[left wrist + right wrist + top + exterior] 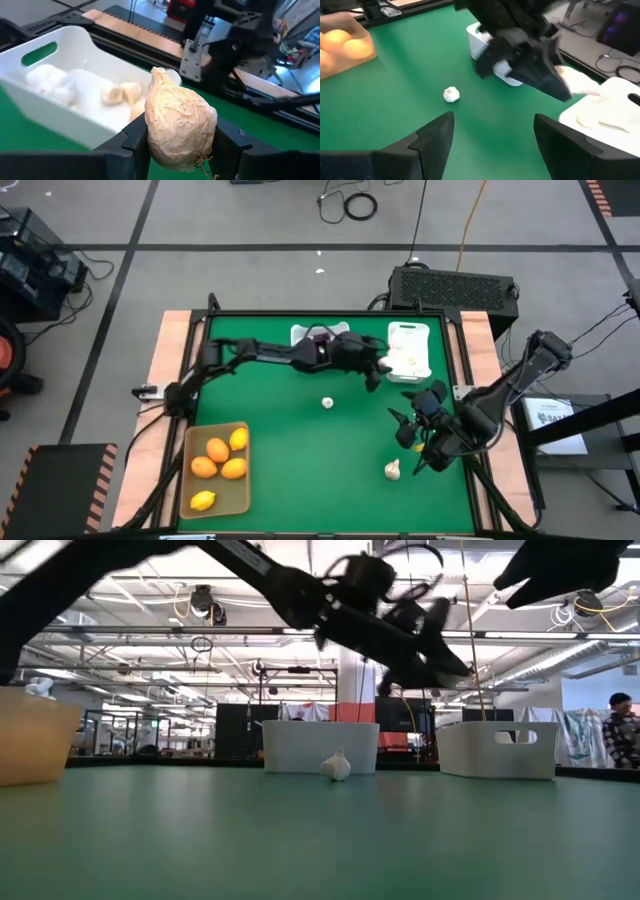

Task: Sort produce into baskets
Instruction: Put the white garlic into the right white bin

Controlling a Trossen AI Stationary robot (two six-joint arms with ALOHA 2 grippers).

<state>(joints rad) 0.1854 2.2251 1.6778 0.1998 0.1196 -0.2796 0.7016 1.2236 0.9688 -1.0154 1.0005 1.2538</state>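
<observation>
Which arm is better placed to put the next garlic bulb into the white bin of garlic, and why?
Left. The left gripper is already shut on a garlic bulb beside the white bin of garlic. The right gripper is open and empty, nearer the front near a loose bulb.

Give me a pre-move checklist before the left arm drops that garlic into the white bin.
1. Left gripper shut on the garlic bulb: ok.
2. Garlic bin holds garlic already, right destination: ok.
3. Bulb fully over the bin's rim: not ok.
4. Right gripper open and clear of the bin: ok.
5. Loose garlic mid-table and near the right arm left to sort: not ok.
</observation>
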